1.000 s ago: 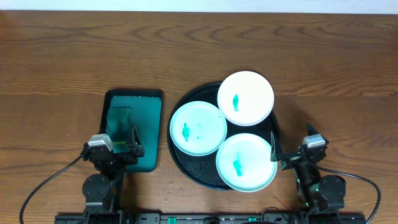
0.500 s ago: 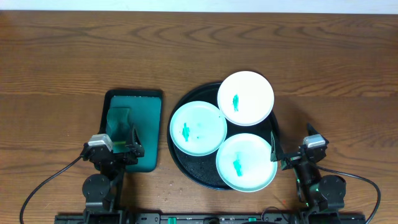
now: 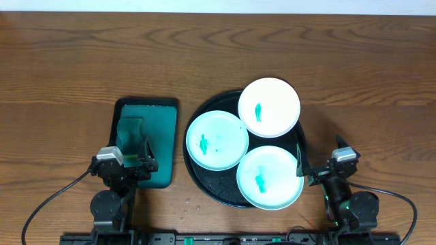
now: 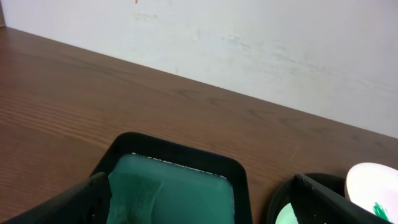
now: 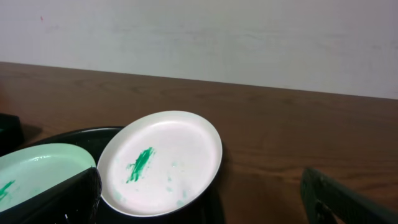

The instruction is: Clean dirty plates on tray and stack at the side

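Note:
Three white plates with green smears lie on the round black tray (image 3: 216, 186): one at the back right (image 3: 269, 107), one at the left (image 3: 217, 141), one at the front (image 3: 270, 177). My left gripper (image 3: 131, 163) is open over the near end of the teal tray (image 3: 147, 109), with a green sponge (image 3: 129, 133) lying in the tray below its fingers. My right gripper (image 3: 320, 167) is open at the black tray's right rim, empty. The right wrist view shows the back plate (image 5: 160, 163) and the left plate (image 5: 37, 174). The left wrist view shows the sponge (image 4: 134, 196).
The teal rectangular tray (image 4: 180, 183) lies left of the black tray. Bare wooden table (image 3: 218, 54) stretches behind both trays and to either side. A white wall (image 5: 199, 37) stands at the table's far edge.

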Tool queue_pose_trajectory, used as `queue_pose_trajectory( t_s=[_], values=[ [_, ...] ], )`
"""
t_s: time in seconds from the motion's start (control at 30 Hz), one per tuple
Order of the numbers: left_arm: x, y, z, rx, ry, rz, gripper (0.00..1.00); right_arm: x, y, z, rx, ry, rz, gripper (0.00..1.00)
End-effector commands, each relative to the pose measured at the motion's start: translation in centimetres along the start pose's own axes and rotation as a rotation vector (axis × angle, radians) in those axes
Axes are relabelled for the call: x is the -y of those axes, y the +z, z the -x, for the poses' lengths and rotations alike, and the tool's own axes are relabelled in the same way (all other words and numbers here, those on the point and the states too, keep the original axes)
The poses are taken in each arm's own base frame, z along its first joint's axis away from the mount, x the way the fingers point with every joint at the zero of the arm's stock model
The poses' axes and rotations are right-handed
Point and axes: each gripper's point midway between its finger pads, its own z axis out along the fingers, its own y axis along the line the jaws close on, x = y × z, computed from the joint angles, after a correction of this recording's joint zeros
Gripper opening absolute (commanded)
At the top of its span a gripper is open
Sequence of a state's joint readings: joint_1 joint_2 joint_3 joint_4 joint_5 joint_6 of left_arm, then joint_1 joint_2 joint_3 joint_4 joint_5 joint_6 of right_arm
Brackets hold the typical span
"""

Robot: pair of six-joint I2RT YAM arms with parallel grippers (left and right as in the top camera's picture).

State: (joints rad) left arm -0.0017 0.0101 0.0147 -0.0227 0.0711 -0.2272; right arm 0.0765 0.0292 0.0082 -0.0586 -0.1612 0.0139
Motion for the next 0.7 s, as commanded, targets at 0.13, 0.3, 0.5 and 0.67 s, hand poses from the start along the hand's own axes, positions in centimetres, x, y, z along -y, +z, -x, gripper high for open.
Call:
queue_pose_trajectory(
  t_s=[0.13,0.3,0.5,0.67],
  values=[
    [-0.2,0.1,-1.1,-0.035,0.019,0.002,0.92,-0.2,0.0,-0.2,-0.007,-0.011,0.01,0.99],
    [-0.2,0.1,-1.0,-0.031,0.018,0.0,0.92,-0.2,0.0,-0.2,-0.007,-0.011,0.01,0.99],
    [2.8,-0.3,-1.7,-0.081,0.009,-0.168,0.92,-0.2,0.0,-0.2,-0.007,-0.011,0.01,0.99],
    [3.1,-0.6,-1.8,-0.178,-0.006,-0.158,0.92,-0.2,0.0,-0.2,-0.007,-0.01,0.01,0.99]
  ],
)
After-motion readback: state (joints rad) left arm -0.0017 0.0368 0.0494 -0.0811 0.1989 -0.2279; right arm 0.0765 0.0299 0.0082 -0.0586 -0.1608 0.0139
